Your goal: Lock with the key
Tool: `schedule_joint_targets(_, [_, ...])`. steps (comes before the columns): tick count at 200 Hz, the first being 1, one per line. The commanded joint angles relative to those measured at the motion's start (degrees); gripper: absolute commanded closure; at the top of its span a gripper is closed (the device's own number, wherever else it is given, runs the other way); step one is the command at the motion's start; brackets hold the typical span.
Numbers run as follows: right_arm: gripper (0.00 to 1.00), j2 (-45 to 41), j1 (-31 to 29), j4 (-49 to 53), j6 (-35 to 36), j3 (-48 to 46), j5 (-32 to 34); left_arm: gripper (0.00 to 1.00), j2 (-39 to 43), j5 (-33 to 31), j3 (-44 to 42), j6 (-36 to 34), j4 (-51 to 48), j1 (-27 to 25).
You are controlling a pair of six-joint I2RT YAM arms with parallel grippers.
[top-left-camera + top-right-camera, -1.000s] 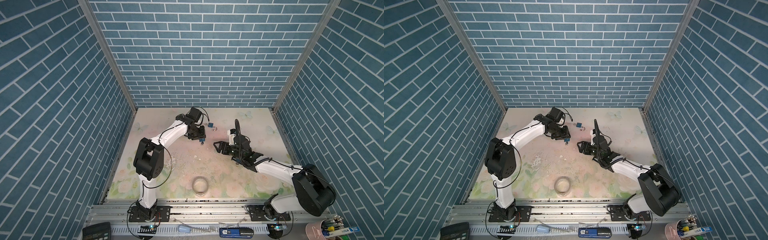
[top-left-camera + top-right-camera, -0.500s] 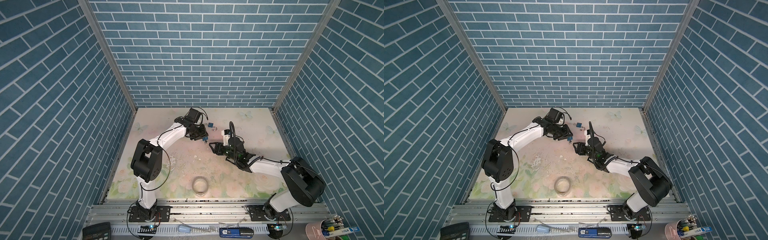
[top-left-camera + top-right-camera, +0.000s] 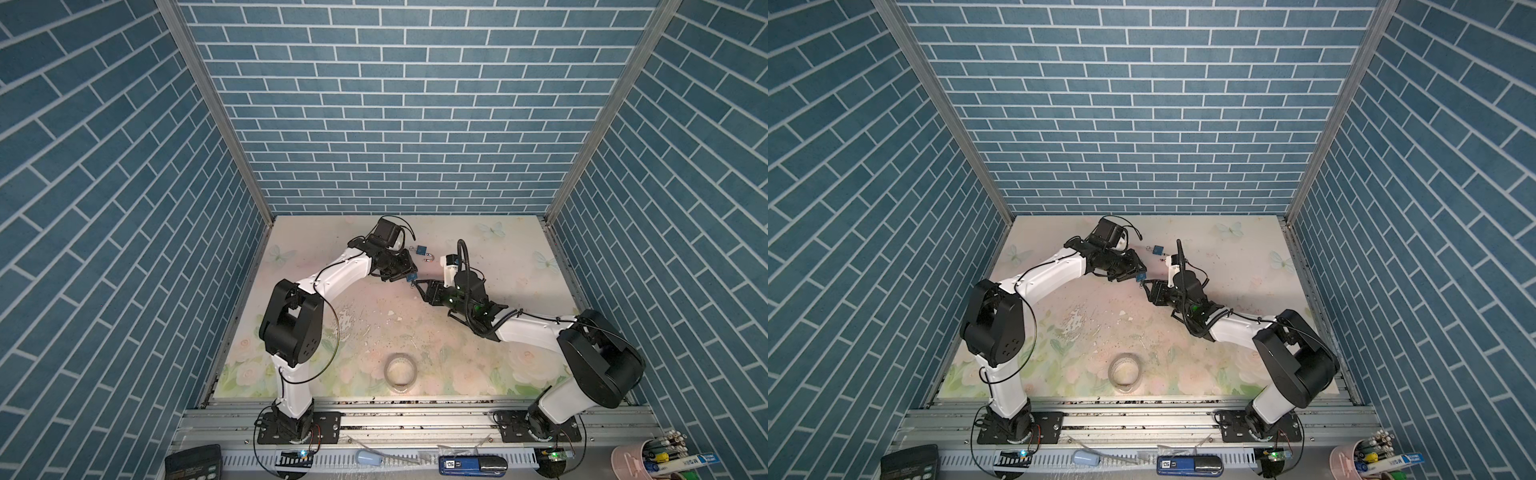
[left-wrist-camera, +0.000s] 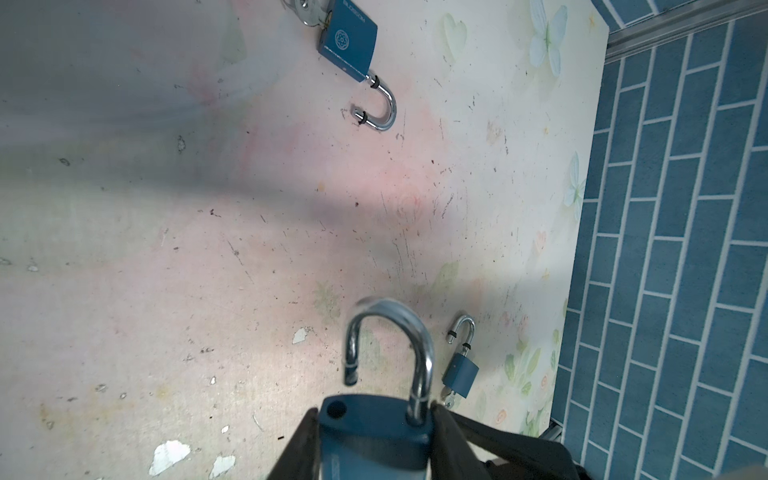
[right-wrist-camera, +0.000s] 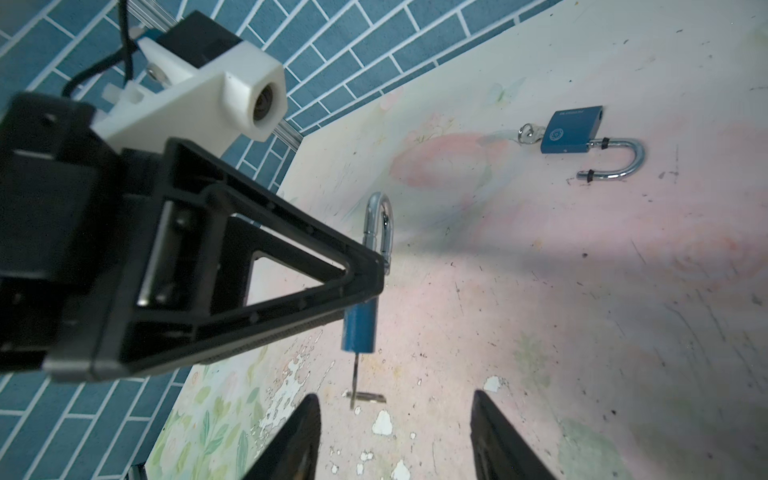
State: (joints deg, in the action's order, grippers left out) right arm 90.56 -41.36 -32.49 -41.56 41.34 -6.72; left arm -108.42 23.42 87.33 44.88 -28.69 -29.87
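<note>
The left arm (image 3: 336, 272) is stretched forward and inward from its base, with the wrist turned toward the middle. The left gripper (image 3: 407, 273) is clamped on the body of a padlock (image 4: 374, 432), one finger pressed to each side. The right arm (image 3: 528, 332) is laid low and reaches in from the right. The right gripper (image 5: 395, 397) is pointed at the left one, tips close together in both top views, and its jaws are held apart with nothing gripped.

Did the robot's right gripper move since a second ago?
Yes. Against the tape roll, the right gripper has slid left, toward the padlock the left gripper holds.
</note>
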Motion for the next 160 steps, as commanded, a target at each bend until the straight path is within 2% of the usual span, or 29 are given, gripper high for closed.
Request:
schedule_joint_targets(1, [0.43, 1.1, -0.4, -0.8, 0.6, 2.3, 0.0, 0.78, 2.1, 1.0, -0.6, 0.5, 1.9, 0.3])
schedule_joint_targets(160, [0.46, 2.1, -0.8, -1.5, 0.8, 3.2, 0.5, 0.78, 4.7, 2.9, -5.1, 2.8, 5.7, 0.3])
